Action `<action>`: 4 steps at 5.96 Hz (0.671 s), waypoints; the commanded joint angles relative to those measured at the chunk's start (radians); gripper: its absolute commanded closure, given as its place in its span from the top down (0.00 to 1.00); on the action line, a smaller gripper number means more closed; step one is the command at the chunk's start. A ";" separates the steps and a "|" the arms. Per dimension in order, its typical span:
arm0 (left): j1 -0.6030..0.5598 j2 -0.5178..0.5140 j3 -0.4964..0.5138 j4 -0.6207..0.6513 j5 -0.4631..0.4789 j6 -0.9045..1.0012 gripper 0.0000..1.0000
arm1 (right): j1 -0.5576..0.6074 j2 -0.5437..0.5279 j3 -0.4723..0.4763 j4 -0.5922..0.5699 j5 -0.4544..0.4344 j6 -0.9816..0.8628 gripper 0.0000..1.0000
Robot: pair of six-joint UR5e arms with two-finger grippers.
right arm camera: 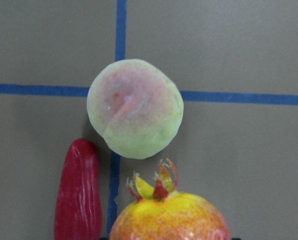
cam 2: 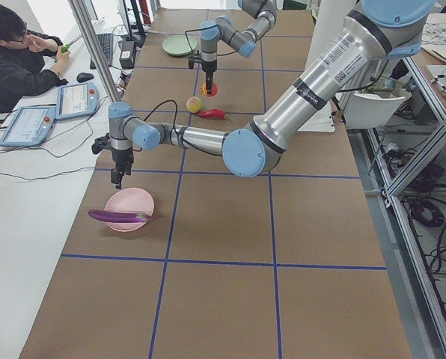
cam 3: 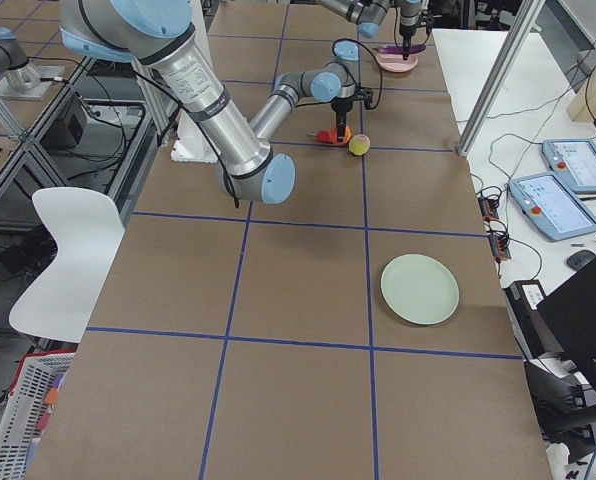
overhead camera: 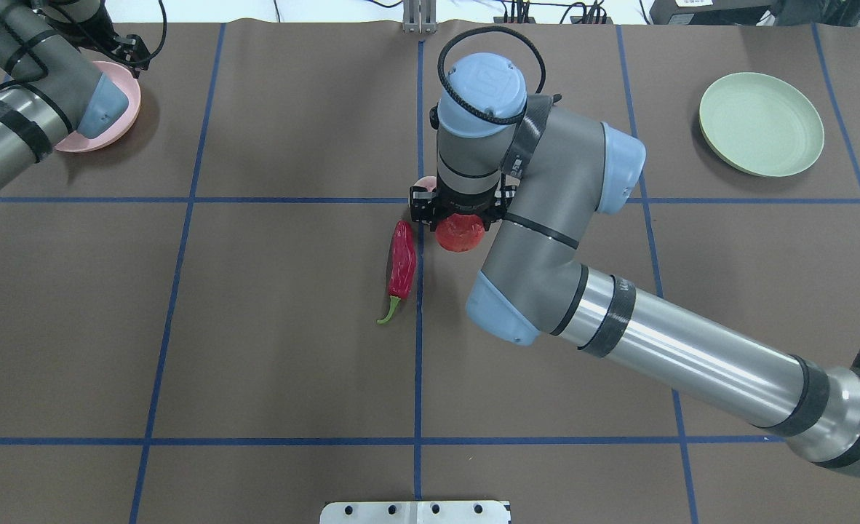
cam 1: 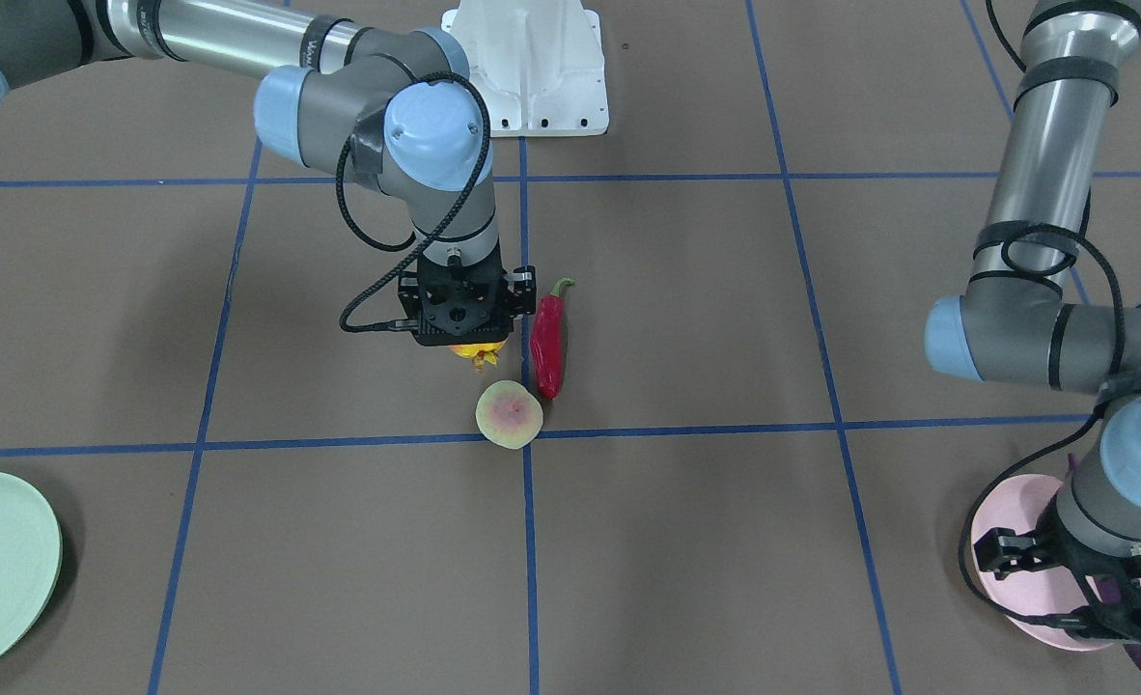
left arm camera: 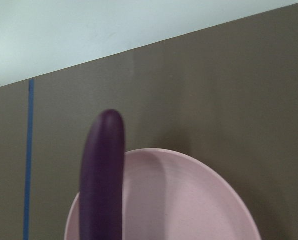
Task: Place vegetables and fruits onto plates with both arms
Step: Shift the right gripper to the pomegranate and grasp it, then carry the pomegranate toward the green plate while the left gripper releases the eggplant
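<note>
One of four done for you: the eggplant [cam 2: 118,217] lies across the pink plate [cam 2: 138,202], and the left gripper [cam 2: 118,179] looks released above it. Your right gripper [cam 1: 462,328] holds the pomegranate [right arm camera: 171,217] beside the chili pepper [cam 1: 548,340]. The peach [cam 1: 509,414], also beside the chili pepper, isn't placed.

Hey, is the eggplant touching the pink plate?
Touching. The exterior left view shows the eggplant lying across the pink plate, resting on it, with one end overhanging the rim.
</note>
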 commanded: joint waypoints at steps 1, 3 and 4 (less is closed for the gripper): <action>0.059 -0.004 -0.262 0.204 -0.164 -0.151 1.00 | 0.120 -0.024 0.104 -0.108 0.070 -0.061 0.00; 0.185 -0.013 -0.436 0.316 -0.192 -0.325 1.00 | 0.262 -0.101 0.159 -0.191 0.118 -0.319 0.00; 0.235 -0.046 -0.447 0.314 -0.190 -0.396 1.00 | 0.324 -0.159 0.164 -0.190 0.120 -0.457 0.00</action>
